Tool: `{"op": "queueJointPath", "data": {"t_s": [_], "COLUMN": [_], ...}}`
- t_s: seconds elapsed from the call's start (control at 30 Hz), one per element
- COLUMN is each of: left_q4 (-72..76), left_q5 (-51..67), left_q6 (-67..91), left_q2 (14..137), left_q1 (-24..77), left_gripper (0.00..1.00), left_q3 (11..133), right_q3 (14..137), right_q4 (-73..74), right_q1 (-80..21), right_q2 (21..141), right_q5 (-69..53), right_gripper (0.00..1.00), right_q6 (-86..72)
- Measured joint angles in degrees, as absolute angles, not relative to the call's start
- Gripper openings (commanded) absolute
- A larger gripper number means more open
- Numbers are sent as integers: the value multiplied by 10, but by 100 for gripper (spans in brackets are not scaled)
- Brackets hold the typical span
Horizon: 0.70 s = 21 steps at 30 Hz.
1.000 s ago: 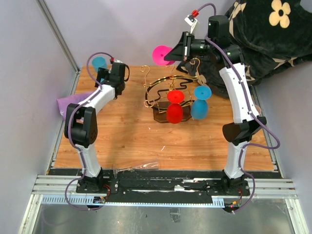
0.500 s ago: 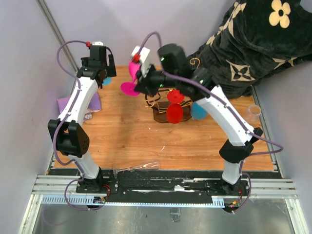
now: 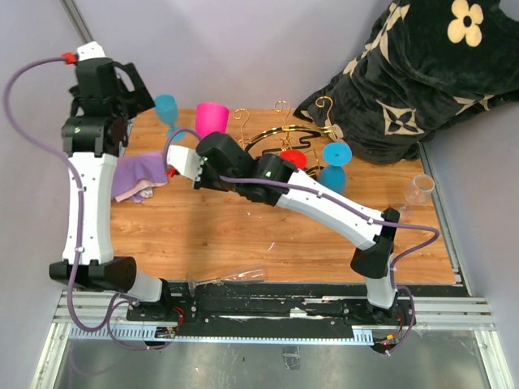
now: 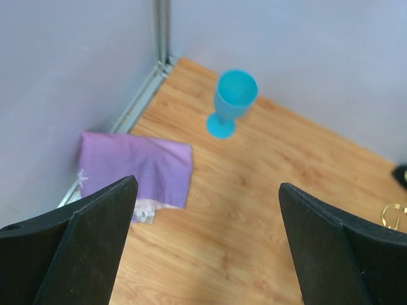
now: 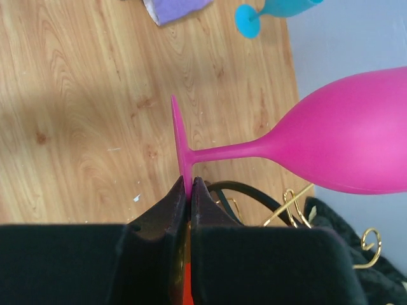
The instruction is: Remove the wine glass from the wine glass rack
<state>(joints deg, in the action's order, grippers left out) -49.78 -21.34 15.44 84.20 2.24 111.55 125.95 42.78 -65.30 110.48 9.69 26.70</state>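
Pink wine glass [image 3: 212,118] was off the wine glass rack [image 3: 276,134], just left of it above the rear of the table [image 3: 243,235], bowl up. Right gripper [image 5: 189,184] was clamped tight on the rim of its foot. Rack carried a red glass [image 3: 292,158] and a blue glass [image 3: 334,166]. Left gripper [image 4: 206,185] stood fully spread, holding nothing, above a teal glass [image 4: 234,95] and a purple cloth [image 4: 137,168]
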Motion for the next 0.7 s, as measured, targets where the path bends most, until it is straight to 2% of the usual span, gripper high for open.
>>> {"op": "queueJointPath", "data": {"t_s": [0.27, 0.37, 0.7], "left_q4": [-528, -533, -507], "left_q5": [-239, -239, -216], "left_q6": [190, 201, 216], "left_q2": [792, 778, 692], "left_q1": [-5, -6, -6], "left_gripper": [100, 100, 100], "left_q3": [1153, 1160, 1114], "right_q3": [1208, 1181, 1165], "right_q4": [356, 286, 69], "right_q1": [-689, -690, -685], "right_q2": [1134, 1164, 1368], "right_q5": [175, 221, 324], "right_gripper": [1, 1, 1], "right_q6": [337, 384, 549]}}
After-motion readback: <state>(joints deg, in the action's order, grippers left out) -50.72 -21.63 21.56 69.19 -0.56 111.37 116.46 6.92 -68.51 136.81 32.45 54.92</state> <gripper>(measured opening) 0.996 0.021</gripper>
